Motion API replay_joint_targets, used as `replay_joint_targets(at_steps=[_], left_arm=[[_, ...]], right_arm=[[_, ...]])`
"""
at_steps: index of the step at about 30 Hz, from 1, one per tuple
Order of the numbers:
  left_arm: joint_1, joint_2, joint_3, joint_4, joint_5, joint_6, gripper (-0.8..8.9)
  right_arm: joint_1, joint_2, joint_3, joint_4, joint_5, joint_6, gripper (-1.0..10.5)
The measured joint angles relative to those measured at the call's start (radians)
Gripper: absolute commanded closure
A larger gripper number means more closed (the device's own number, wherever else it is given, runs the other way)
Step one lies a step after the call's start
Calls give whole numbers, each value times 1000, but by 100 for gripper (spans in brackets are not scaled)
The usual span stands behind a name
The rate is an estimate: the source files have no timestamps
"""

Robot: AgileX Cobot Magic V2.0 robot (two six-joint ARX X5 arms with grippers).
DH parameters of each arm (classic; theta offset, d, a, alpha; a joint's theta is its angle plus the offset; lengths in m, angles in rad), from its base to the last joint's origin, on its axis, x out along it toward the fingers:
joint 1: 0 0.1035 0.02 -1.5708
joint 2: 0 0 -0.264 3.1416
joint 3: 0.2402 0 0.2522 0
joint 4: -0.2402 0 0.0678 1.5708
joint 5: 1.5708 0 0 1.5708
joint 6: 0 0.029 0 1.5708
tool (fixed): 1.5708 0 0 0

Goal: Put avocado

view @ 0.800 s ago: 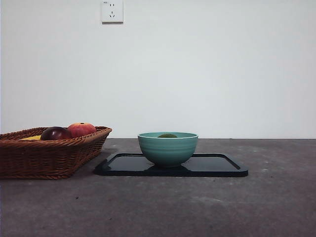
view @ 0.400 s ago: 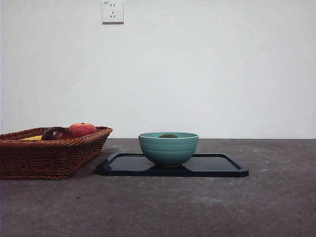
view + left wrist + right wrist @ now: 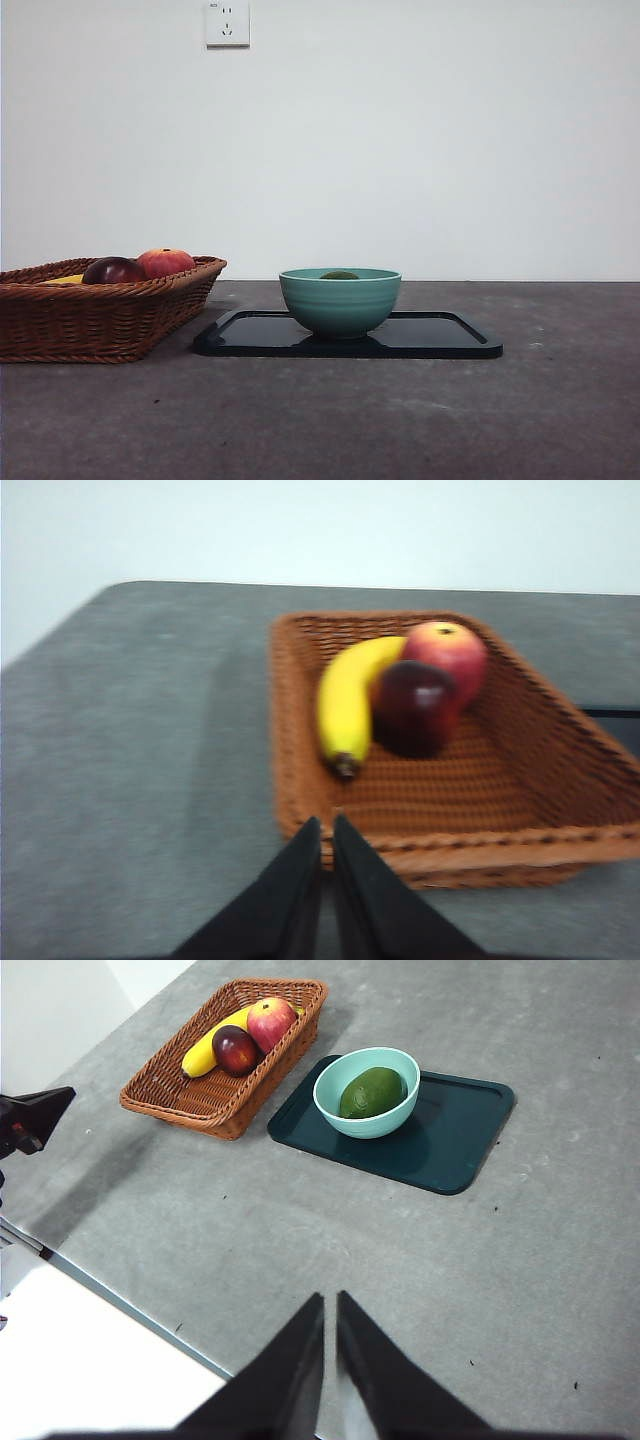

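Note:
The dark green avocado lies inside a teal bowl that stands on a dark tray. In the front view only the avocado's top shows above the bowl's rim. My right gripper is shut and empty, high above the table and far from the bowl. My left gripper is shut and empty, just outside the near rim of the wicker basket. Neither arm shows in the front view.
The wicker basket stands left of the tray and holds a banana, a dark maroon fruit and a red-orange fruit. A wall socket is on the back wall. The table edge shows in the right wrist view.

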Motion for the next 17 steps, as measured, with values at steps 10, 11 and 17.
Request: replay_joint_targets(at_steps=[10,11,17], left_arm=[[0,0,0,-1,-14,-21,795],[0,0,0,-1,-14,-21,794],[6,0,0,-1,-14,-21,795]], right_arm=[[0,0,0,0,0,0,930],[0,0,0,0,0,0,930],[0,0,0,0,0,0,930]])
